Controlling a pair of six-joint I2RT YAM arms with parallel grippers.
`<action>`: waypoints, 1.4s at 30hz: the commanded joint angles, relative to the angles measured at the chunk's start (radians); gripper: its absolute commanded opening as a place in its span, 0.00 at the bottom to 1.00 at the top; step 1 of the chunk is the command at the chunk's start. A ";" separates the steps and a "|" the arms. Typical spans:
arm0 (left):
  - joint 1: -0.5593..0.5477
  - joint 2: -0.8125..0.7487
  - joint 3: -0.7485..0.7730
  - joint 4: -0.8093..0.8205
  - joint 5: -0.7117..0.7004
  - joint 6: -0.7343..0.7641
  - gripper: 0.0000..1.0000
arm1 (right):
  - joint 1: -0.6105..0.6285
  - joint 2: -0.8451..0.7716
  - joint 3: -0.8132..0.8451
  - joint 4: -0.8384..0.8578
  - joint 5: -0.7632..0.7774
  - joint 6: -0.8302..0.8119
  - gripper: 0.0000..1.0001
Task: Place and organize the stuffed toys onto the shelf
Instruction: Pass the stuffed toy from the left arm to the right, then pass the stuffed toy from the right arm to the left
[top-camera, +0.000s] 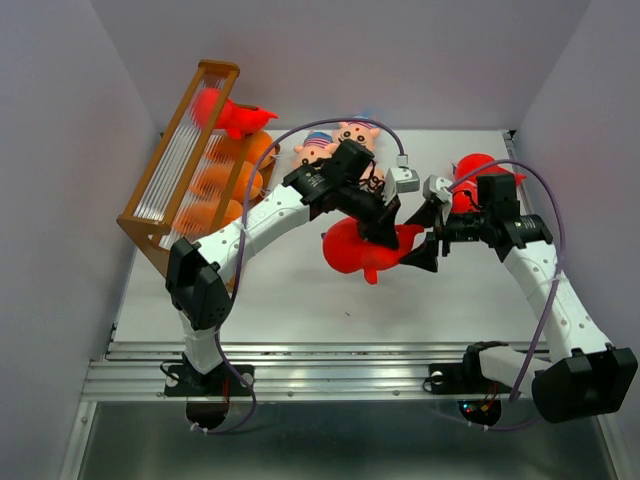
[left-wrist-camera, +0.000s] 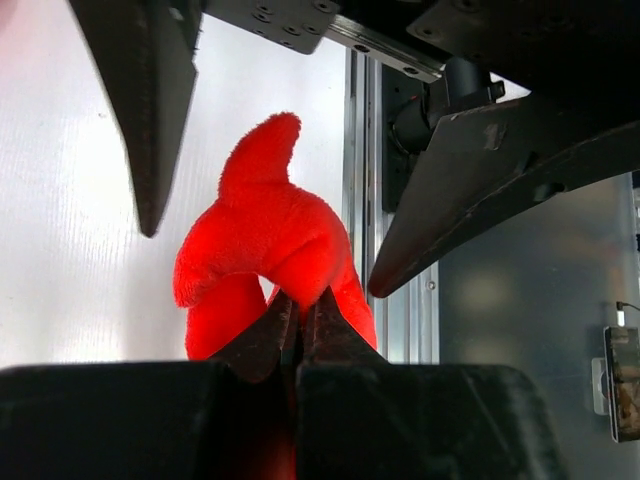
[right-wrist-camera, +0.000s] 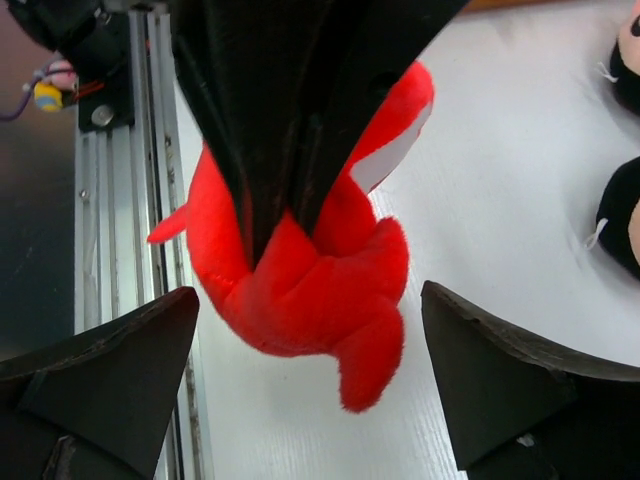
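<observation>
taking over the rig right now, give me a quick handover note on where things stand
Left hand: shut on the held red toy, over the middle of the table.
Right hand: open, one finger on each side of that same toy, not gripping it.
Done: the shelf carries the shelved red toy at its top end and the orange toys on the tiers below.
Left: shelve the held red toy, then the three doll heads lying on the table beyond the left arm, and the spare red toy by the right arm.
</observation>
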 joint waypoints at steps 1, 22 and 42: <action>0.000 -0.055 0.040 -0.020 0.038 0.026 0.00 | 0.010 0.009 0.071 -0.189 -0.068 -0.223 0.96; -0.005 -0.154 -0.035 0.121 -0.056 -0.040 0.46 | 0.019 0.081 0.079 -0.254 -0.217 -0.169 0.00; -0.167 -0.817 -0.746 0.790 -0.693 0.067 0.99 | -0.033 0.120 0.142 0.133 -0.097 0.570 0.01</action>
